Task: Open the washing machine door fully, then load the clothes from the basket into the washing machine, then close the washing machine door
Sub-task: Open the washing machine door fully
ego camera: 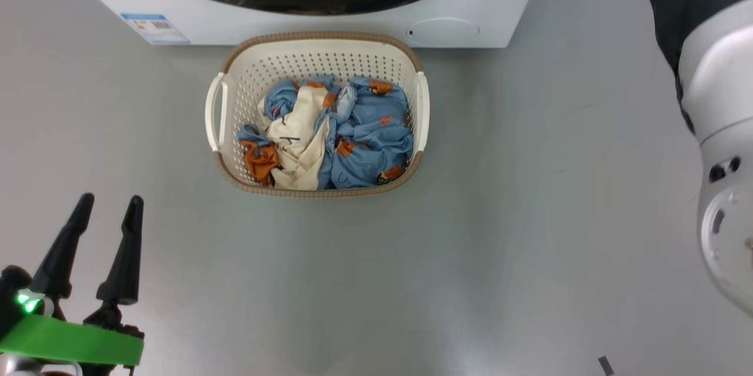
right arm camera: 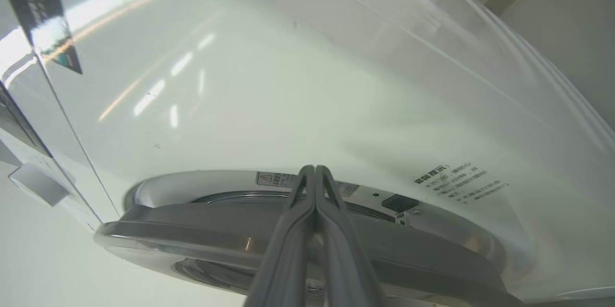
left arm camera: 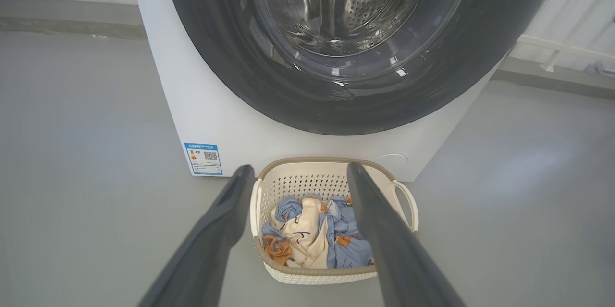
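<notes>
- Plainly, the coming move turns on the right gripper (right arm camera: 314, 170) and the washing machine door (left arm camera: 216, 71), a large round door with a wide glossy black rim and a clear bulging glass window.
- In the right wrist view the rim's edge runs from side to side. The gripper's two long dark fingers, pressed tight together with nothing between them, cross over it, their tips pointing at the machine's front.
- Past the rim we see a strip of that front, with a small black latch socket (right arm camera: 396, 202) just to one side of the fingertips. From this we judge that the door stands slightly ajar and is far from fully open.
- The door belongs to the big white boxy washing machine (left arm camera: 202, 119). The right arm is much the nearer to it, so we judge that swinging it wide falls to that arm.
- The left gripper (ego camera: 110, 200) hangs low on our left, fingers spread wide and empty, well apart from the door.
- Its fingers point towards the small cream perforated plastic basket (ego camera: 320, 36) with a brown woven-look rim. The basket sits on the grey floor (ego camera: 529, 217) just in front of the machine, its long axis lying along the machine's front.
- The clothes (ego camera: 365, 129), soft blue printed garments with a cream piece and an orange-brown one, lie heaped inside the basket. None are loaded yet.
</notes>
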Robot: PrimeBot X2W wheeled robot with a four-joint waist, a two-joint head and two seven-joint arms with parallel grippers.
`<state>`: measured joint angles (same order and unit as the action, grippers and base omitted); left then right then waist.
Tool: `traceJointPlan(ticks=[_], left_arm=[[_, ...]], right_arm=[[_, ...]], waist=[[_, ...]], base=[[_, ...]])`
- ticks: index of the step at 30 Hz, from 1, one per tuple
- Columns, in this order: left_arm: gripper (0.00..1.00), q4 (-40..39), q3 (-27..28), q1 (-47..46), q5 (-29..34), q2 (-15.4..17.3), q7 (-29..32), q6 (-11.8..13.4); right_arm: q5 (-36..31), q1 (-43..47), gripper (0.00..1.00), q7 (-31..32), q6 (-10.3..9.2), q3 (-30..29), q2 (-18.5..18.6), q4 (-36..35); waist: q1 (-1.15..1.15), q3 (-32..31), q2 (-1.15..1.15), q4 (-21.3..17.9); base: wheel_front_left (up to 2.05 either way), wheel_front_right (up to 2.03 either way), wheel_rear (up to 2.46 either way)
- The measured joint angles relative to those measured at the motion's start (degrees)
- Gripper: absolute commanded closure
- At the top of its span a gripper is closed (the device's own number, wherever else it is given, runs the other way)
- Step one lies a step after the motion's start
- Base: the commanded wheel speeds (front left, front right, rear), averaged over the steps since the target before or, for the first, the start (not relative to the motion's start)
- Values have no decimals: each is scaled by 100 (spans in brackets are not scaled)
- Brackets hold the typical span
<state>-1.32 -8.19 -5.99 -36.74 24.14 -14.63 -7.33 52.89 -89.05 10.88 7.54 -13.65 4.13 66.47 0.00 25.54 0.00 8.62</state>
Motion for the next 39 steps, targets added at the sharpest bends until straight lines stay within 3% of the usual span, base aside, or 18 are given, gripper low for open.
traceJointPlan(ticks=[4, 9, 20, 39], left_arm=[[0, -8, -27, -45, -42, 0, 0, -1], [0, -15, -33, -111, -62, 0, 0, -1], [0, -41, -68, -249, -109, -4, 0, -1], [0, -38, -58, -251, -151, -40, 0, -1]], right_arm=[[-100, -450, 100, -81, -10, 43, 4, 592], [-143, -824, 100, -142, -15, 180, 8, 839], [9, -595, 100, 113, -15, 465, 48, 888], [127, -541, 100, -141, -15, 659, 165, 876]], waist=[[0, 114, 0, 47], [0, 226, 0, 95], [0, 335, 0, 171], [0, 401, 0, 337]], base=[[0, 0, 0], [0, 0, 0], [0, 0, 0], [0, 0, 0]])
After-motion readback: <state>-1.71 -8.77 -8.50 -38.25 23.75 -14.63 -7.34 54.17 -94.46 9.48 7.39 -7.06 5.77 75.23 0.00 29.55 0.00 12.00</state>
